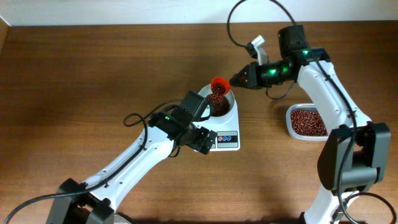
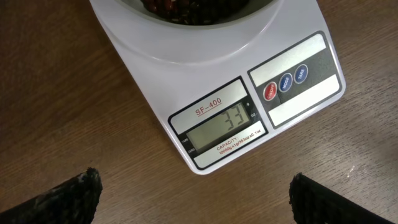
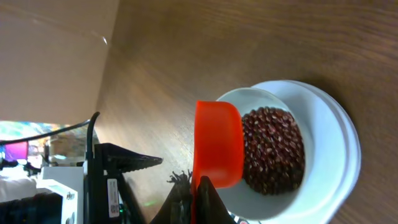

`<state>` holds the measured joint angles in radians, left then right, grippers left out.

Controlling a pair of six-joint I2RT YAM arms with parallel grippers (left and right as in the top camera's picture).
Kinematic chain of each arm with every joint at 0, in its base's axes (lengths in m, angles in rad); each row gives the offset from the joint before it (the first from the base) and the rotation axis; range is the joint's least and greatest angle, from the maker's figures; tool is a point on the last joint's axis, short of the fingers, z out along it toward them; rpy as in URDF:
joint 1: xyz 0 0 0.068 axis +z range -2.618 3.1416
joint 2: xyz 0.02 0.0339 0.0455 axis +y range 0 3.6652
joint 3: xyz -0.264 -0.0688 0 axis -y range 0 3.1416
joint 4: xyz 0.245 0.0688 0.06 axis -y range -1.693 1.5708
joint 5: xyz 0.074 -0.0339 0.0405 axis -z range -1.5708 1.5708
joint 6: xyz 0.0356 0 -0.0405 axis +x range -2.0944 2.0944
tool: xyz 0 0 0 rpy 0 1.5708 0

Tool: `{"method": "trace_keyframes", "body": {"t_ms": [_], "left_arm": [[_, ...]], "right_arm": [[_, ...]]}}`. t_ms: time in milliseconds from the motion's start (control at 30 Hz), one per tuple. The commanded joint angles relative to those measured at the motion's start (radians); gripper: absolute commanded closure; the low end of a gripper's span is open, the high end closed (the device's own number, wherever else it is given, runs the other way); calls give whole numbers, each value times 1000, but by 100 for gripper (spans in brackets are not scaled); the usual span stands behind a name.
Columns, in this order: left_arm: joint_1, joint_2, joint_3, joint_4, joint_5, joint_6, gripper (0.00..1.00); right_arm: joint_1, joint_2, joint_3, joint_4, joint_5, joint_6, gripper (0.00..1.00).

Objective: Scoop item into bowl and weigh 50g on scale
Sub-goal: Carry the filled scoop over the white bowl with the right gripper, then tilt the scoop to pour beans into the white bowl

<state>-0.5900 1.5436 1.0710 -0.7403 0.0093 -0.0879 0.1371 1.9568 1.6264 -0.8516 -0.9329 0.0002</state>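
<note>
The white bowl (image 1: pixel 225 106) stands on the white scale (image 1: pixel 225 138) and holds a heap of red-brown beans (image 3: pixel 272 149). The scale's display (image 2: pixel 225 129) reads 33. My right gripper (image 1: pixel 236 80) is shut on a red scoop (image 1: pixel 218 84) and holds it tipped over the bowl's far rim; the right wrist view shows the scoop (image 3: pixel 217 143) on edge beside the beans. My left gripper (image 2: pixel 193 196) is open and empty above the table, just in front of the scale (image 2: pixel 297 106).
A clear plastic tub (image 1: pixel 307 121) full of beans stands to the right of the scale, under my right arm. Cables loop above the right arm at the table's far side.
</note>
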Motion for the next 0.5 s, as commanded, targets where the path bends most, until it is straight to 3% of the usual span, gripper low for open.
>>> {"method": "trace_keyframes", "body": {"t_ms": [0,200,467], "left_arm": [[-3,-14,-6,2,-10,-10,1],[-3,-14,-6,2,-10,-10,1],[-3,-14,-6,2,-10,-10,1]], "right_arm": [[9,-19,0,5,19,-19,96],[9,-32,43,-45,107,-23,96],[11,-43,108,-159,167,-134,96]]}}
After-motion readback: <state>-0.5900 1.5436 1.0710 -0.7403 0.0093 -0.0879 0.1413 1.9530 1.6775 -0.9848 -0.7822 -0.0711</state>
